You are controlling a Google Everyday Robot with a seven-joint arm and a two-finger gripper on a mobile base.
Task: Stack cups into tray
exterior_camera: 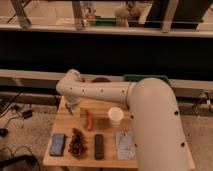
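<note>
This looks like a robotics lab or test hall. A white robot arm (100,91) reaches over a small wooden desk (102,109), with its gripper (73,107) at the desk's far left corner. Loose cables (15,112) trail across the speckled floor (30,142), and a dark barrier (100,52) with metal posts (77,14) stands behind.

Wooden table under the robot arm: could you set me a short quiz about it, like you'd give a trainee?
1. True or false: the cream-white cup stands on the wooden table, not in the green tray.
2. Where is the gripper? A: over the table's rear left part. B: inside the tray. C: over the table's front right corner.
3. How many items lie in the row along the table's front edge?

Key
1. True.
2. A.
3. Four: blue-grey pad, brown clump, black bar, grey packet.
</note>
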